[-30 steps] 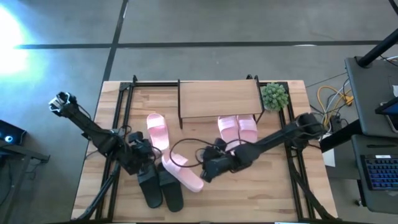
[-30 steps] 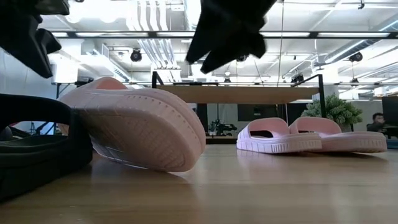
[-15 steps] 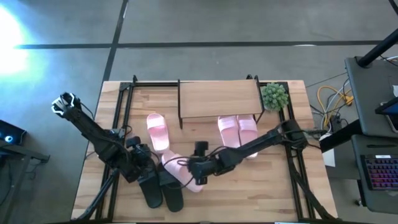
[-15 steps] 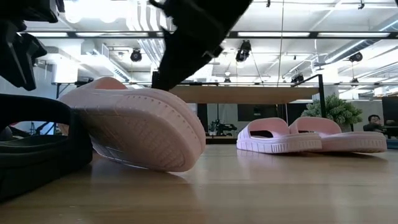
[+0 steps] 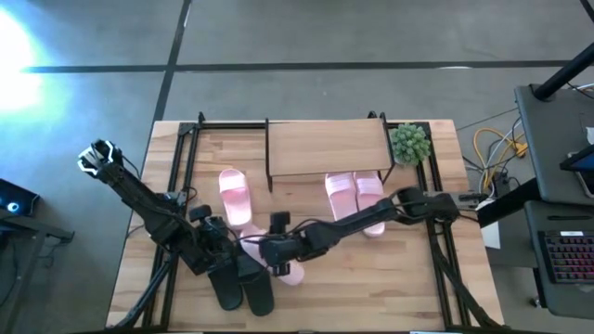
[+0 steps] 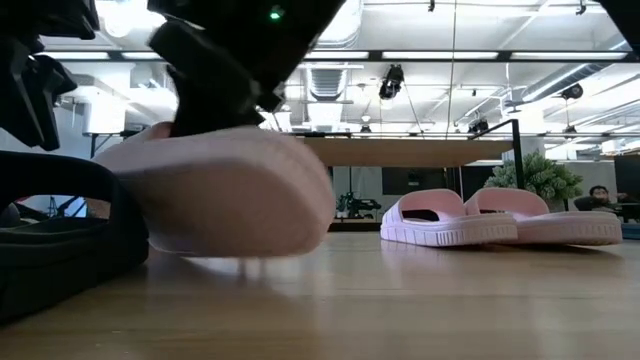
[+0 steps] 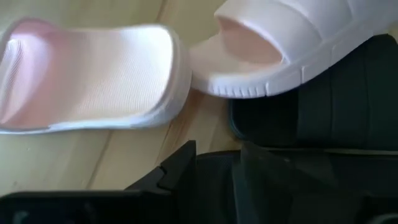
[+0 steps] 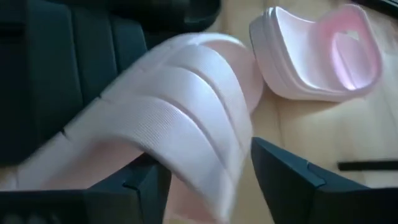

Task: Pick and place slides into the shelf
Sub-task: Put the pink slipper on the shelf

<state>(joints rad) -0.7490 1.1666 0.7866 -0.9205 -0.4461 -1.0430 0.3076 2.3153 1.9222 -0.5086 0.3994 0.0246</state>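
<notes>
A pale pink slide (image 5: 283,267) lies with its toe end over two black slides (image 5: 241,286) near the table's front left. My right gripper (image 5: 271,249) is down on it, open, its fingers on either side of the wide strap (image 8: 180,118). My left gripper (image 5: 221,243) hovers open just above the black slides (image 7: 336,99) and holds nothing. Another pink slide (image 5: 234,197) lies sole-down farther back. A pink pair (image 5: 355,193) stands side by side at the foot of the shelf (image 5: 327,147). My right gripper straddles the pink slide's strap (image 8: 186,143) with open fingers, slanting down from the table's right side. One finger (image 8: 146,183) lies against the strap's edge; the other stands just off it. The slide rests on the table and against the black slides (image 6: 60,230).
A small potted plant (image 5: 409,143) stands at the shelf's right end. Black rails run along the table's left and right sides. Bare wood lies open at the table's front right.
My right gripper has reached toward the table's left edge and down, rolling its wrist, onto the pink slide. The slide, which leaned tilted against the black slides, has tipped down flatter. My left gripper has opened and stayed above the black slides.
</notes>
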